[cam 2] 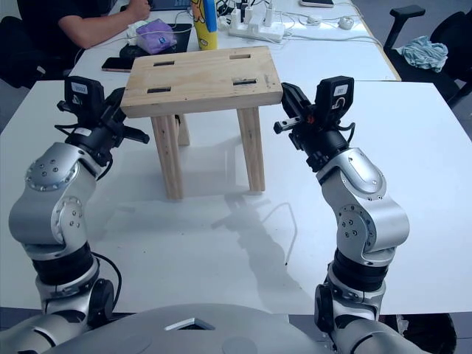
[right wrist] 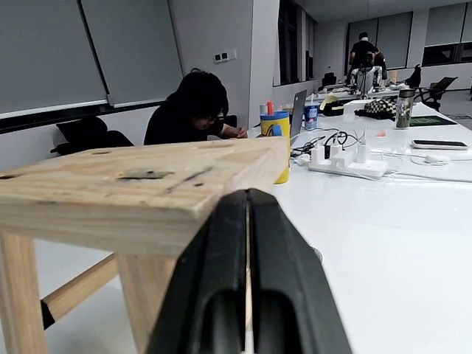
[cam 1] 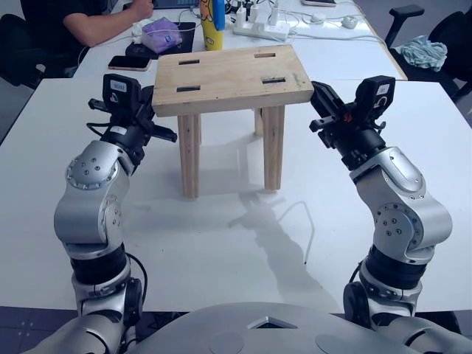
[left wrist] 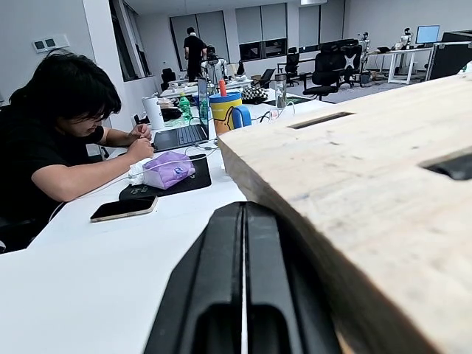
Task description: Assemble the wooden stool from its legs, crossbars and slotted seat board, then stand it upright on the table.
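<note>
The wooden stool stands upright on the white table (cam 1: 221,251), with its slotted seat board (cam 1: 230,77) on top and pale legs (cam 1: 190,155) beneath. A crossbar (right wrist: 77,289) runs between the legs under the seat. My left gripper (cam 1: 146,102) sits close beside the seat's left edge, its fingers (left wrist: 221,295) pressed together and holding nothing. At the seat's right edge my right gripper (cam 1: 318,99) is also shut and holds nothing, its fingers (right wrist: 228,295) pointing at the board's corner.
Behind the stool on the far table are a yellow bottle (cam 1: 212,22), a power strip (cam 1: 262,28), a purple pouch (cam 1: 161,33) and a phone (cam 1: 130,63). The shadow of my right arm lies on the table in front of the stool.
</note>
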Robot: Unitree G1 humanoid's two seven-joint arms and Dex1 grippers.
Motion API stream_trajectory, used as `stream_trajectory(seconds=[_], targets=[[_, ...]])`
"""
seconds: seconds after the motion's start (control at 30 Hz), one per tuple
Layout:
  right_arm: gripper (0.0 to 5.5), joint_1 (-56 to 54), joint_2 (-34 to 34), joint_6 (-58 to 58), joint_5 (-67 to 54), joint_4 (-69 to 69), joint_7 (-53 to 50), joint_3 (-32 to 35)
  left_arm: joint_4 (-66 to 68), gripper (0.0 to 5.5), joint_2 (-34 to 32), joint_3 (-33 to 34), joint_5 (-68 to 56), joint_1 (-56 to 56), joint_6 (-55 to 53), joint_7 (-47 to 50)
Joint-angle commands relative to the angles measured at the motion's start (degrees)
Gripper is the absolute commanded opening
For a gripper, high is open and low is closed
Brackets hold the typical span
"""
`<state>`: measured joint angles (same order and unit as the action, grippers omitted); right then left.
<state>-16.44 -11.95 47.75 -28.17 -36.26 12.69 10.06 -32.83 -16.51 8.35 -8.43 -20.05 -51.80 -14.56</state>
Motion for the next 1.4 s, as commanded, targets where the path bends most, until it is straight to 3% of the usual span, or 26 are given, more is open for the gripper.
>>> stream_trajectory(seconds=[0.03,0.27,0.43,0.57,0.87,1.0,1.1,1.3,1.4], targets=[[0.00,3.1,0.1,-1.0,-2.1,-0.9,3.0,-4.6,-0.7,0.01,-1.5,-4.6,-2.9,2.3,0.1,-4.3],[0.00,10.4,-3.6,-9.2,7.1,2.8,-0.3,-5.1,4.2,0.01,-4.5,-2.3,3.2,9.0,9.1,-0.4],[0.00,10.7,-1.7,-21.2,14.6,14.1,-7.0,0.2,10.2,0.01,1.7,4.0,8.1,12.2,27.7,12.3],[0.00,9.5,0.2,-30.4,17.7,25.4,-8.3,-0.1,15.5,0.01,5.9,4.5,9.6,14.8,40.0,17.5],[0.00,9.2,3.4,-40.1,19.1,26.4,-6.6,-3.7,19.5,0.01,8.5,0.8,5.4,15.8,53.4,12.2],[0.00,9.4,3.5,-36.5,11.9,25.9,-2.6,-1.9,19.0,0.01,7.0,1.5,3.5,16.1,54.3,9.7],[0.00,11.3,-1.8,-29.5,2.0,25.4,9.8,-1.3,17.2,0.01,2.3,7.5,-6.2,16.1,51.6,3.2],[0.00,16.4,-15.4,-10.8,-17.2,26.1,32.1,2.8,16.0,0.01,-13.9,18.5,-41.9,21.2,26.0,-20.6],[0.00,15.3,-17.3,-7.0,-19.0,25.6,37.8,-1.6,13.2,0.01,-19.5,14.5,-48.9,27.2,15.6,-29.5]])
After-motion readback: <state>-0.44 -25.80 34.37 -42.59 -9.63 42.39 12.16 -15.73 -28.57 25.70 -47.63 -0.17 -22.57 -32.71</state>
